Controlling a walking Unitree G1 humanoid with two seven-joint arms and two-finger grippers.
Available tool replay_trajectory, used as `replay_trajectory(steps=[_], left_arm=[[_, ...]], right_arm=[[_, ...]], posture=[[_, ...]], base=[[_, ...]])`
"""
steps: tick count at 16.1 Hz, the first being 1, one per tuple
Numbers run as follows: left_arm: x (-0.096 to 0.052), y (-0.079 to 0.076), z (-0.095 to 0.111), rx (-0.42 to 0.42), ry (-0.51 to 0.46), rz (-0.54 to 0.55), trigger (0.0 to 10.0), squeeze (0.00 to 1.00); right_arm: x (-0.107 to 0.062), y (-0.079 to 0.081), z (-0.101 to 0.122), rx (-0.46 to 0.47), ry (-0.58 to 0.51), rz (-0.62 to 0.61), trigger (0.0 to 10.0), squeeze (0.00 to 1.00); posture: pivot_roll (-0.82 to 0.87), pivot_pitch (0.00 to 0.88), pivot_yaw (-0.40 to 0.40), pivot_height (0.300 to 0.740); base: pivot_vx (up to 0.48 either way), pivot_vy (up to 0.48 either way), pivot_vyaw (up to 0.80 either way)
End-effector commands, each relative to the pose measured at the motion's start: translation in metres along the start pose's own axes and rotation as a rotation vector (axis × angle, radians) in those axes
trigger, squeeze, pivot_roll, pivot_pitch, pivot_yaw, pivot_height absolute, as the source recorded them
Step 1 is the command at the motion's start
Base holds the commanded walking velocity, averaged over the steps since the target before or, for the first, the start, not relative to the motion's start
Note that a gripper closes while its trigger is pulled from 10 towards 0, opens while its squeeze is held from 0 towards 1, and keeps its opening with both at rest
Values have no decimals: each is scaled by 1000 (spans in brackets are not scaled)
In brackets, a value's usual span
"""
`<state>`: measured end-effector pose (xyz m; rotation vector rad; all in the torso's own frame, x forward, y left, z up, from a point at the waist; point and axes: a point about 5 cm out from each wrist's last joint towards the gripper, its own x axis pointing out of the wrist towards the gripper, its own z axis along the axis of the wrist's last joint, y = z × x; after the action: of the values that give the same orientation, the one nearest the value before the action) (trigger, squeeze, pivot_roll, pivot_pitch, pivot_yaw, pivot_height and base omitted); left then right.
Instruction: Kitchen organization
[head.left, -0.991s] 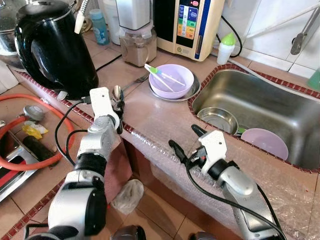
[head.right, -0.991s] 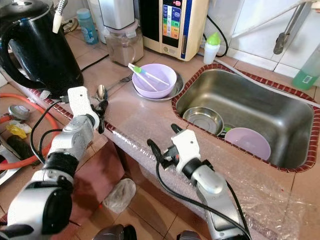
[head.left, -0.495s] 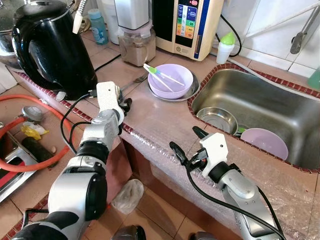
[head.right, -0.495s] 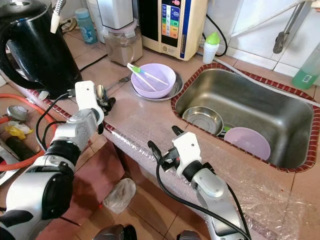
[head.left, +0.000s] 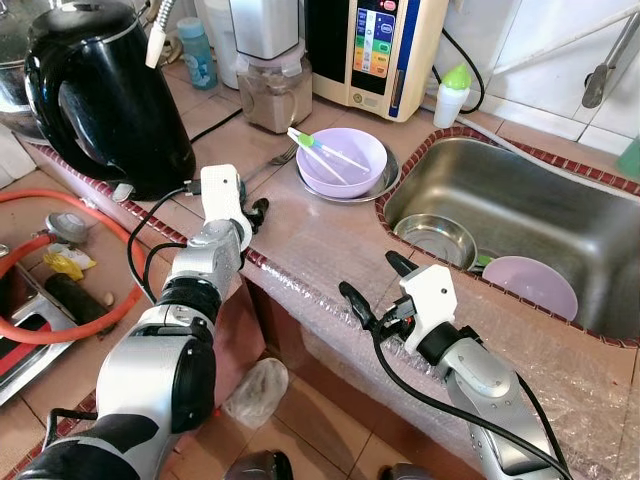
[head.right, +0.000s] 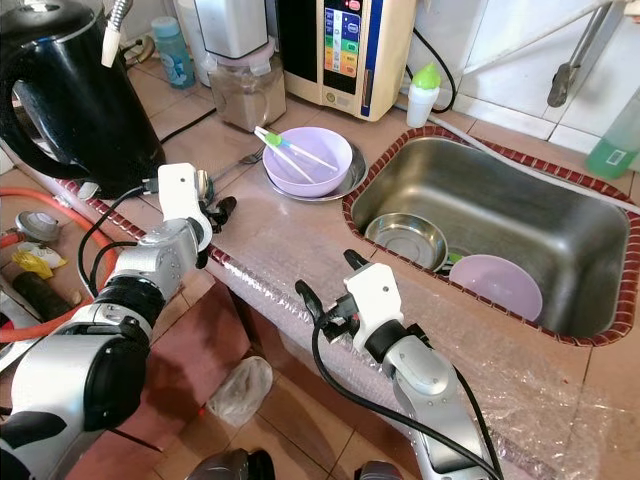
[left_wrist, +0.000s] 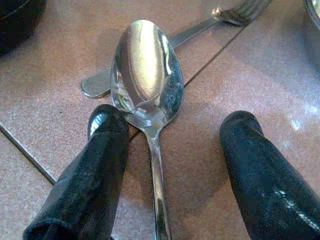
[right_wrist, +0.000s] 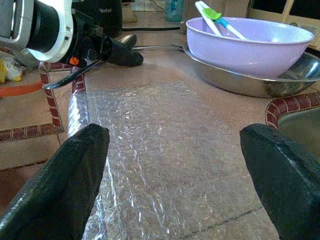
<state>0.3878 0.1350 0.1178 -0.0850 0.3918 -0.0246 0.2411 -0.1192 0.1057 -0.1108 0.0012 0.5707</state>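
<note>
A steel spoon (left_wrist: 146, 65) lies on the tiled counter (head.left: 300, 235), its handle running back between the two fingers of my left gripper (left_wrist: 172, 120). That gripper is open and low over the counter edge (head.left: 254, 211), with one fingertip (left_wrist: 107, 120) against the spoon's neck. A fork (head.left: 281, 158) lies just behind the spoon. My right gripper (head.left: 371, 279) is open with nothing in it, hovering over the plastic-wrapped counter edge in front of the sink (head.left: 520, 165).
A purple bowl (head.left: 350, 170) holding a green-and-white utensil sits on a steel plate beside the sink. The sink contains a steel bowl (head.left: 435, 240) and a purple plate (head.left: 540, 285). A black kettle (head.left: 105, 95), a blender (head.left: 272, 90) and a water purifier (head.left: 375, 50) line the back.
My left gripper has moved forward along the counter edge and now straddles the spoon, hiding most of it from the head views. The right arm has barely shifted.
</note>
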Motion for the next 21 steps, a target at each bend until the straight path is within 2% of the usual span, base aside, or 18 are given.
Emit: replay_trajectory(steps=[1,4,11,21], left_arm=[[-1,-3,-24,20,106,-25,0,0],[-1,-6,-34,53,139,-50,0,0],[0,-14,-30,57,116,-91,0,0],[-2,-32,-35,50,83,-197,0,0]], right_arm=[[1,1,4,-4,-8,0,10000,0],[-3,2,2,1,-2,-14,10000,0],[-2,1,3,1,-6,-30,10000,0],[0,0,4,5,-12,-20,10000,0]], posture=[[-125,79,85,740],[-133,84,98,740],[-135,77,104,740],[-137,68,99,740]], base=[[0,0,0],[0,0,0],[0,0,0],[0,0,0]])
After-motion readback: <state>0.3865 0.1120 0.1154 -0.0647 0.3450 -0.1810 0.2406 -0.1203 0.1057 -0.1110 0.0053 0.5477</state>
